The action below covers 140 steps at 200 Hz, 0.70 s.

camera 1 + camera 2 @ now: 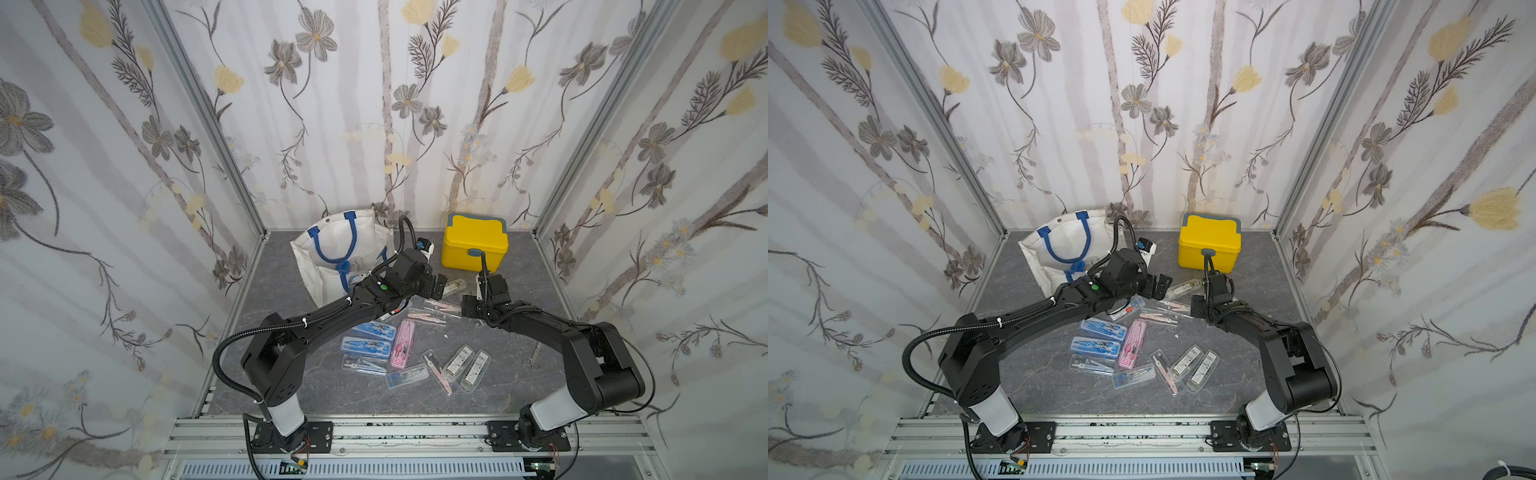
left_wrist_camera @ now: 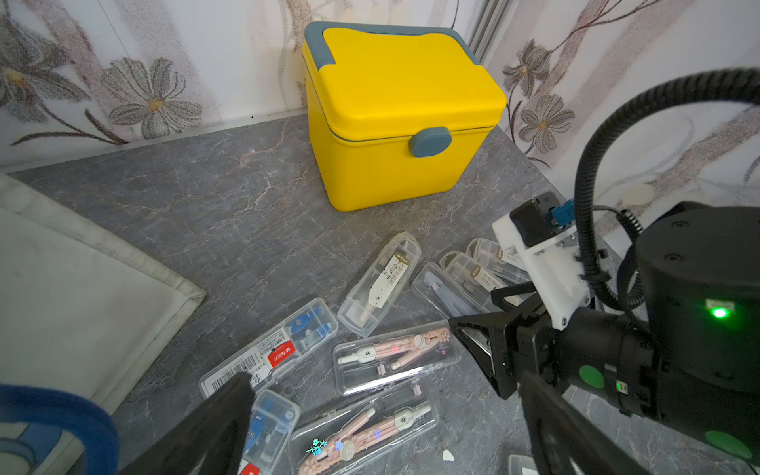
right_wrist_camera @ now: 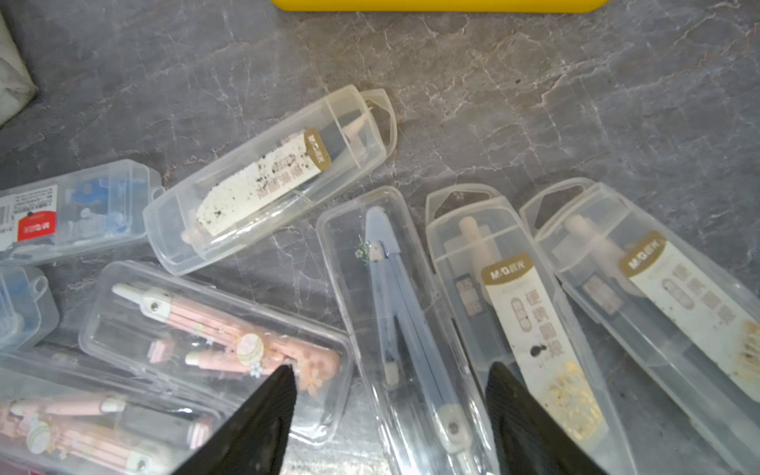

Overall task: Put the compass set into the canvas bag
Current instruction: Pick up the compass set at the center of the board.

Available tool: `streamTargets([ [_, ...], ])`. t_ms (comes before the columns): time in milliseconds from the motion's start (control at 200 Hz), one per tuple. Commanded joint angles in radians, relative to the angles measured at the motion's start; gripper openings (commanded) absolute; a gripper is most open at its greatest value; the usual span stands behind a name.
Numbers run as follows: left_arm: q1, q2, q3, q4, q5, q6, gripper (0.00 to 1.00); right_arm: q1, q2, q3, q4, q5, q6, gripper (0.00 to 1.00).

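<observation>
Both top views: high at front, looked down, shared whole table (image 1: 340, 399). Wrist views: low, close, both caught compass cases (image 3: 263, 181), yellow box (image 2: 395, 115).

Lower front of the canvas bag (image 1: 332, 239) behind the left arm (image 1: 332, 309)

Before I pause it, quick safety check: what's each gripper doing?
Left gripper: open, empty.
Right gripper: open, astride the blue compass case, not gripping it.
</observation>
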Motion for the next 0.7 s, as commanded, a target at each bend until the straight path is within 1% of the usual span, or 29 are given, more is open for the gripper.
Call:
streamTargets([
  [0, 0.000, -0.004, -0.013, 0.035, -0.027, -0.012, 1.00, -0.001, 0.015, 0.007, -0.005, 0.026, 0.016, 0.74],
  [160, 0.001, -0.003, -0.020, 0.035, -0.044, -0.012, 1.00, -0.004, 0.024, 0.010, -0.018, 0.035, 0.017, 0.72],
  [515, 0.001, 0.003, -0.019, 0.029, -0.050, -0.010, 1.00, -0.005, 0.077, 0.004, -0.048, 0.021, 0.013, 0.64],
  [635, 0.001, 0.003, -0.020, 0.025, -0.056, -0.009, 1.00, -0.004, 0.077, -0.003, -0.066, 0.032, 0.016, 0.60],
  [694, 0.001, 0.001, -0.022, 0.026, -0.056, -0.009, 1.00, -0.005, 0.069, -0.010, -0.075, 0.050, 0.023, 0.60],
])
